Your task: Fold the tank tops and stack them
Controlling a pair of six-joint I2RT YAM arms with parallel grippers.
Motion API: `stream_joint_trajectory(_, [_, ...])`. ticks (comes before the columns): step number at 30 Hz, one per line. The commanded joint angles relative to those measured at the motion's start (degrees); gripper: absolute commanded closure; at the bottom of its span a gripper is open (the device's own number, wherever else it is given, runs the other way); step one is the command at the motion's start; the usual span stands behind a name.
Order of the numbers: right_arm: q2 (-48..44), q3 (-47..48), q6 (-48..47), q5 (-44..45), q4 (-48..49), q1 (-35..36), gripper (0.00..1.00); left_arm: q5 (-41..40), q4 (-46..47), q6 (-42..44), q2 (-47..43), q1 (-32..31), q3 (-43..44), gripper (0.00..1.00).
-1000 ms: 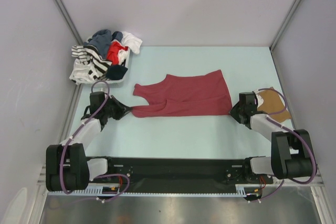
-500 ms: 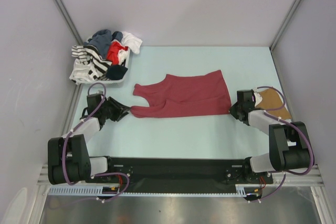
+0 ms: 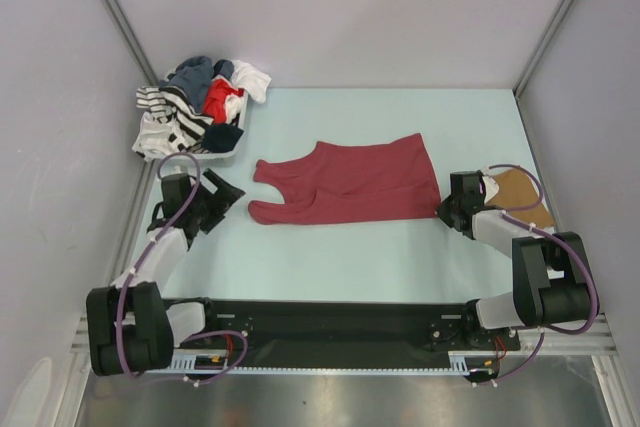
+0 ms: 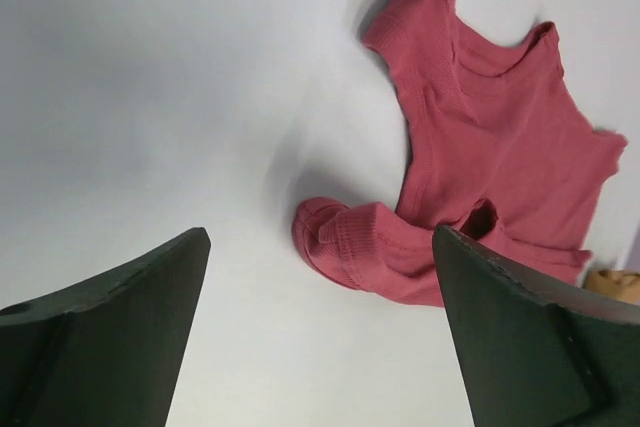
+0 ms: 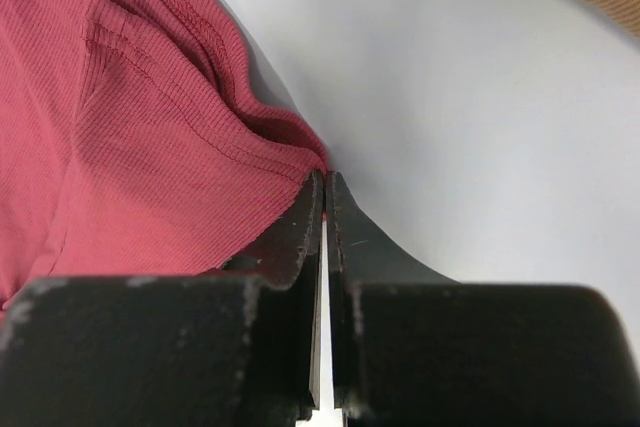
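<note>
The dark maroon tank top lies spread on the table, straps to the left, hem to the right. Its near strap is bunched into a small roll. My left gripper stands open just left of that strap, apart from it; in the left wrist view the gripper shows both fingers wide with nothing between them. My right gripper is shut on the near right hem corner of the maroon tank top, with the gripper pinching the cloth edge at its tips. The tan-brown tank top lies folded behind the right arm.
A white basket of mixed clothes, striped, red, grey and white, stands at the back left. Grey walls and metal frame posts close in the table on the left, right and back.
My left gripper has opened, let go of the near strap and drawn back to the left. My right gripper has shut on the hem corner.
</note>
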Motion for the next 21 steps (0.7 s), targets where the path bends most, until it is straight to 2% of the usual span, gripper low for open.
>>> stream_joint_trajectory(1, [-0.9, 0.2, -0.7, 0.3, -2.7, 0.0, 1.0, -6.8, -2.3, 5.8, -5.4, -4.0, 2.0, 0.0])
stream_joint_trajectory(2, [-0.9, 0.2, -0.7, 0.1, -2.6, -0.1, 1.0, -9.1, -2.5, 6.7, -6.1, -6.2, 1.7, 0.0])
stream_joint_trajectory(7, [-0.4, -0.1, -1.4, -2.0, -1.8, -0.9, 1.0, -13.4, -0.9, 11.8, -7.3, -8.8, 0.1, 0.07])
stream_joint_trajectory(10, [0.1, 0.0, -1.5, -2.9, -1.3, -1.0, 1.0, -13.9, 1.7, 13.9, -7.4, -9.5, -1.3, 0.0])
stream_joint_trajectory(18, [0.8, 0.4, -1.9, -5.1, -0.8, -1.3, 1.0, -16.5, 1.7, 18.7, -3.8, -13.9, -0.8, 0.0])
stream_joint_trajectory(20, [0.8, 0.3, -1.9, -5.3, -0.6, -1.4, 1.0, -15.8, 2.0, 19.0, -2.9, -14.5, -0.6, 0.03])
stream_joint_trajectory(21, [0.9, 0.3, -1.9, -5.7, -0.7, -1.4, 1.0, -15.3, 2.2, 19.1, -2.4, -14.5, -0.5, 0.09])
